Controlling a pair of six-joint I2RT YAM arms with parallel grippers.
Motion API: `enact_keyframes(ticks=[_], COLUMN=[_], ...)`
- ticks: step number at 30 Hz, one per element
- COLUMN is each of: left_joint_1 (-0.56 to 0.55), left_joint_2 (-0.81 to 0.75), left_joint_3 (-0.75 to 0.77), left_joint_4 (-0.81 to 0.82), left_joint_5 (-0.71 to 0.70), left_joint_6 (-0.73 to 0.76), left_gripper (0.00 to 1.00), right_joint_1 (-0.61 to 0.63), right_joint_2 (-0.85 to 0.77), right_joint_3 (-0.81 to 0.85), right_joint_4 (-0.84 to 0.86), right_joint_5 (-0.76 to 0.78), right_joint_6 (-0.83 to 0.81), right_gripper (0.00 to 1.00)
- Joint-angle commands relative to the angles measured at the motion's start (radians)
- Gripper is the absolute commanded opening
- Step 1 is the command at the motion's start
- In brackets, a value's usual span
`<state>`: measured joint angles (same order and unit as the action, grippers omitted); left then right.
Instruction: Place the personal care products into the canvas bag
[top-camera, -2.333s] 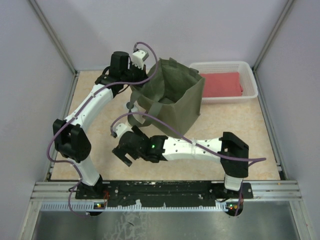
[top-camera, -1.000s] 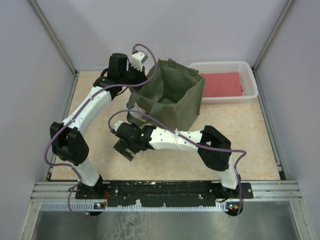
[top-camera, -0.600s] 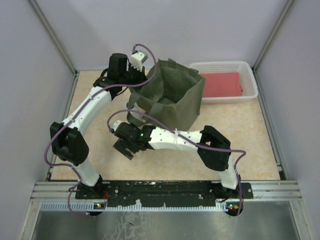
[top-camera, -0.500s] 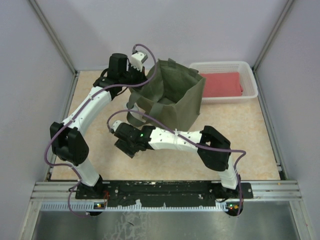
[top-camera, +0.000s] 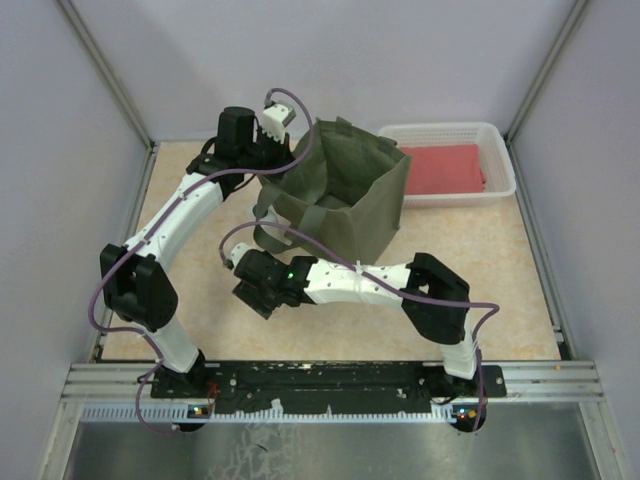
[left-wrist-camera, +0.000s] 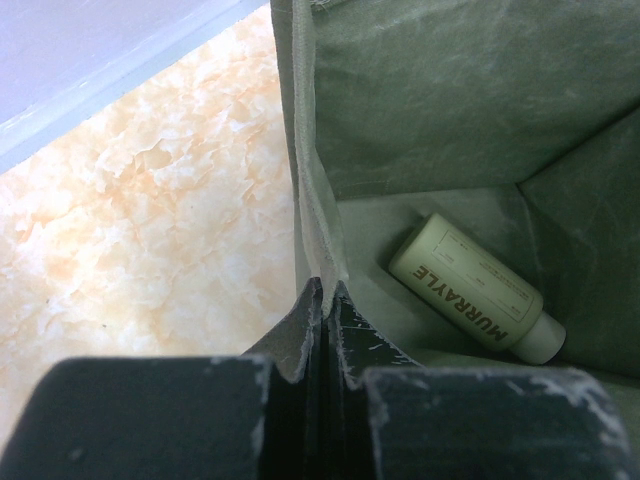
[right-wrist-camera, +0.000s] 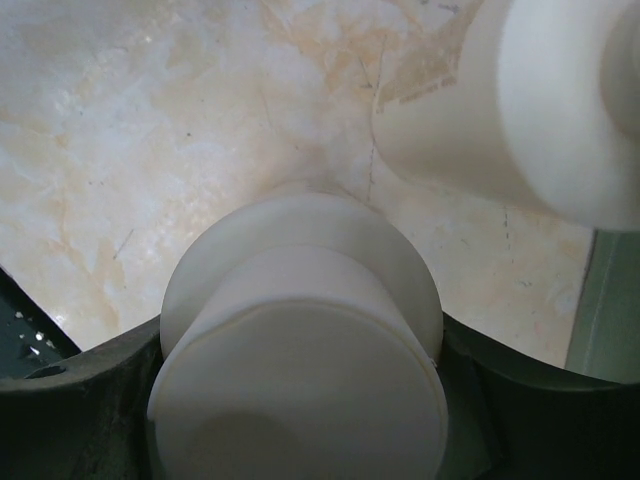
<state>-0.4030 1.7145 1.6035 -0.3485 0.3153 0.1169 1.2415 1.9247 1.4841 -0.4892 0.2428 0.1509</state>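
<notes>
The right gripper (top-camera: 258, 297) is being shown closed partway round a cream-capped bottle (right-wrist-camera: 300, 340), its dark fingers (right-wrist-camera: 70, 400) being pressed against both sides of the wide cap. It's a firm hold, low over the marbled table (top-camera: 500, 260), just in front of the canvas bag (top-camera: 350, 190). Whether the bottle is being lifted clear cannot be told. That cap, smooth, matte and creamy white, is filling the wrist view, and the body beneath is being hidden. Just beside it a second cream cap (right-wrist-camera: 530, 110) is being seen, apart from the held one. Over on the other side, the left gripper (left-wrist-camera: 325, 300) is being held fully shut on the bag's rim, with the olive fabric being pinched between its jaws. Inside the bag, a pale yellowish bottle (left-wrist-camera: 470, 290) is being seen lying on its side on the fabric floor, with dark lettering running along it.
</notes>
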Motion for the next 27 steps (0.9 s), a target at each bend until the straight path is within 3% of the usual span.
enact_keyframes(ticks=[1,6,15,21,27], left_joint_1=[0.003,0.003,0.003,0.003,0.003], left_joint_2=[-0.027,-0.027,-0.032,-0.032,-0.034], left_joint_3=[-0.018,-0.019,-0.016,-0.016,-0.020], left_joint_4=[-0.036,-0.042,-0.053,-0.052,-0.038], left_joint_5=[-0.001,0.004,-0.003,0.003,-0.004], left_joint_6=[0.010,0.010,0.018,0.017,0.000], left_gripper=[0.00,0.00,0.00,0.00,0.00], right_joint_1=[0.007,0.018,0.024,0.023,-0.015], right_joint_2=[-0.146,-0.295,-0.620,-0.822,-0.873], right_joint_3=[-0.064,-0.126,-0.123,-0.038,0.101], right_joint_4=[-0.001,-0.004,-0.129,-0.241,-0.211], right_joint_5=[0.072,0.090,0.161,0.296,0.353], right_joint_6=[0.032,0.053,0.074,0.062,-0.079], right_gripper=[0.43,0.34,0.30,0.30,0.30])
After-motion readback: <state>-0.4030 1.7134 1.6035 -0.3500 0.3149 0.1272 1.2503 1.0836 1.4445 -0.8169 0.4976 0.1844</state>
